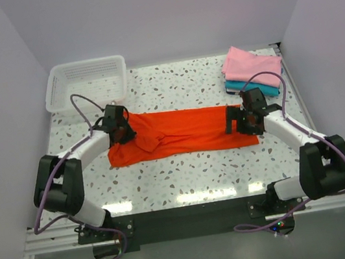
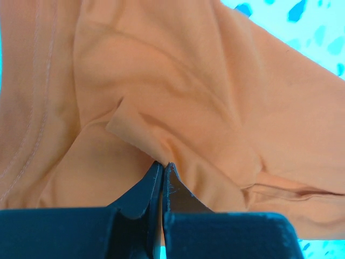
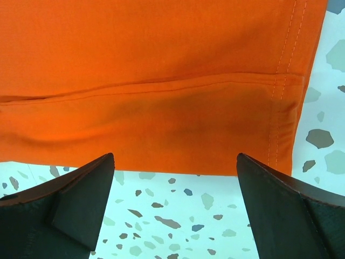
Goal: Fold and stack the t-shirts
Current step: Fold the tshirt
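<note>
Both ends of the orange-red t-shirt (image 1: 186, 130) are showing me little: left gripper (image 2: 163, 164) is pinching a fold, right gripper (image 3: 175, 162) is gaping, seemingly short of the cloth's edge.

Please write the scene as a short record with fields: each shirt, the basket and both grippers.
orange-red shirt: spread across the middle of the table, bunched at its left end
left gripper: shut on a fold at the orange-red shirt's left end
right gripper: open at the shirt's right end, holding nothing
pink shirt: folded, on top of the teal shirt, far right corner
teal shirt: folded, under the pink shirt
basket: white mesh, far left corner
</note>
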`<state>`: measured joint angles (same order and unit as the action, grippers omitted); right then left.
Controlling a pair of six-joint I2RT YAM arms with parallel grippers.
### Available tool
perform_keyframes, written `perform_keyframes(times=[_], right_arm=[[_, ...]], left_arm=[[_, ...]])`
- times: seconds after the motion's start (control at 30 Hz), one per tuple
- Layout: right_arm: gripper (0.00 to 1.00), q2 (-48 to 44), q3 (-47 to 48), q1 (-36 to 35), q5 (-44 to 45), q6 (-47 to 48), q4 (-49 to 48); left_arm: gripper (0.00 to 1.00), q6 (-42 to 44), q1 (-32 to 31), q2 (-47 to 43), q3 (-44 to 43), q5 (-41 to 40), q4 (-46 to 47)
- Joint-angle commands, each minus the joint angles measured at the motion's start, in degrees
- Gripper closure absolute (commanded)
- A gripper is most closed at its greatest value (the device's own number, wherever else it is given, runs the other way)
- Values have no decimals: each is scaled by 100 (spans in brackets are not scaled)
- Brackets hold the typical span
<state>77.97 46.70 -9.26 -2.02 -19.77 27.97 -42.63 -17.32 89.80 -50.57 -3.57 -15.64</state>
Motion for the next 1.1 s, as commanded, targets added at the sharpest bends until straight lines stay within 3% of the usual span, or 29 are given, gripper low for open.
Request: perform_keyframes(times=[0.0,0.2,0.4,0.57,0.63,0.77,0.8,1.07], right_arm=[[1,-195,252,20,114,149,121],[1,-283,305,20,263,201,288],[1,-476,331,12,281,342,341],[1,-713,340,12,202,465,289],[1,-827,323,20,-78,535,210],[1,-959,296,12,-571,606,104],[1,-986,279,3,-589,606,95],[1,-1126,191,12,-536,606,104]], left_arm=[[100,115,27,177,-488,23,88],[99,282,27,722,-1121,-21,-202],[85,352,27,1118,-1614,6,-317],[55,370,27,1330,-1852,-38,-502],[39,378,27,1277,-1860,-29,-493],[18,352,18,918,-1755,75,-432],[0,335,10,708,-1694,102,-396],[0,28,-455,-261,-455,331,-89]])
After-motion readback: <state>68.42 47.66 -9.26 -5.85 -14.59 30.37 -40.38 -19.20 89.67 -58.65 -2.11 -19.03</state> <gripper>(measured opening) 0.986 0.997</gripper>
